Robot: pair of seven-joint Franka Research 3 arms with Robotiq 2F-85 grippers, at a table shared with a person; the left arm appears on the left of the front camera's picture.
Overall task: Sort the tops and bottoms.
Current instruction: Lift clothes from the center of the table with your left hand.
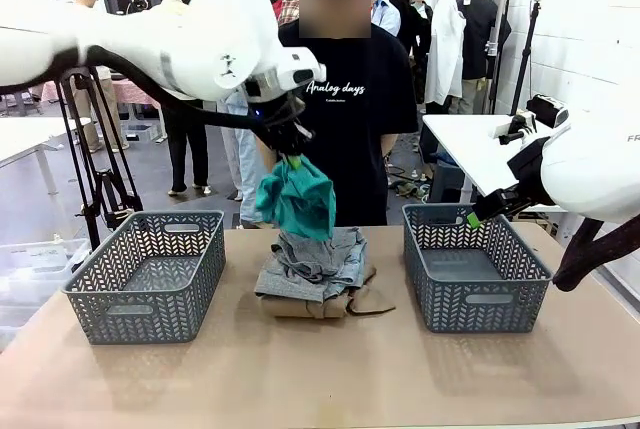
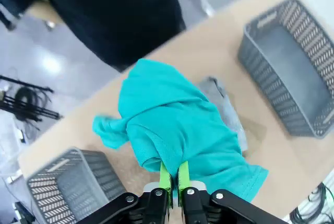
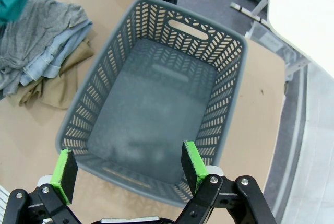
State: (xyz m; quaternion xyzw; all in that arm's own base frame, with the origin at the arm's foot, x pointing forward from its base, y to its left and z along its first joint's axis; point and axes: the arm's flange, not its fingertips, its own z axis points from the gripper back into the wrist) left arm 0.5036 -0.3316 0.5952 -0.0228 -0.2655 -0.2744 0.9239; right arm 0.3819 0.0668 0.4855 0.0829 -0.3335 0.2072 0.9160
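The work surface is a pale brown, matte table top point(image 1: 300, 379), with two dark grey plastic baskets with a herringbone lattice on it. One basket point(image 1: 150, 314) sits toward the robot's left and the other point(image 1: 480, 311) toward its right, well apart.

Between them lies a pile of folded clothes. A heather grey soft top point(image 1: 305, 247) is uppermost, on a light blue faded denim garment point(image 1: 352, 271), and a tan-beige folded top point(image 1: 310, 307) is at the bottom, touching the table.

Above the pile, the left gripper point(image 1: 290, 144) has its green pads pressed together on a pinch of a teal-green soft top point(image 1: 298, 199). The top hangs clear of the grey one, as the left wrist view shows.

The right gripper point(image 1: 472, 219) hovers over the right basket with its fingers spread wide and nothing between them. The basket's floor looks bare.

A person in a black printed T-shirt point(image 1: 350, 119) stands at the far edge of the table. Behind them are a glossy grey floor, a black tripod stand point(image 1: 100, 179) on the left, a white table point(image 1: 470, 139) and a white block wall point(image 1: 590, 39) on the right.
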